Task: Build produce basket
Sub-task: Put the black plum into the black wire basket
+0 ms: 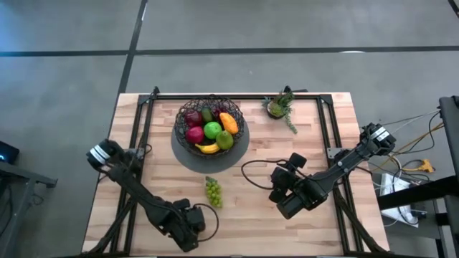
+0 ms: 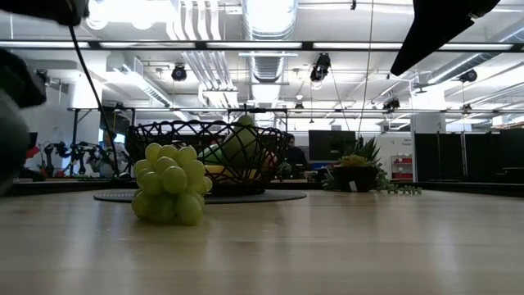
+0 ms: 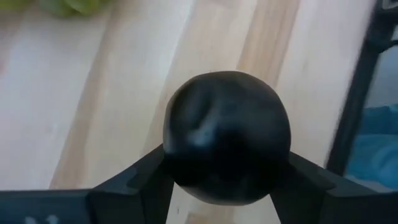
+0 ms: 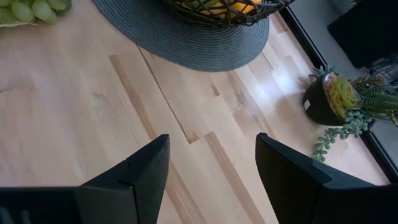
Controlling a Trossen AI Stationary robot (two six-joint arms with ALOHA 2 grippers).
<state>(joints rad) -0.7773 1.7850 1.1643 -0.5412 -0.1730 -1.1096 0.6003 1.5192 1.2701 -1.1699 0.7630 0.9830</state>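
Observation:
The dark wire basket [image 1: 177, 123] stands on a grey round mat [image 1: 215, 163] at the table's far middle. It holds red and green apples, a banana, an orange fruit and a pear. Green grapes [image 1: 213, 192] lie on the wood in front of the mat. My left gripper [image 1: 188, 228], near the front edge, is shut on a dark avocado [image 3: 227, 137]. My right gripper [image 4: 211, 168] hangs open above bare wood, right of the grapes, with nothing between its fingers. My left gripper pinches the avocado between its two fingers, which meet its two opposite sides [image 3: 171, 158] at the widest part. The fingers [image 3: 134, 180] slant steeply down from above. The avocado fills the gap; I cannot tell whether it rests on the table.
A small potted plant [image 1: 280, 107] stands at the far right of the table, with a trailing stem toward the middle. A black cable loop [image 1: 251, 175] sticks out above the wood from my right gripper. Bare wood lies between the grapes and the mat.

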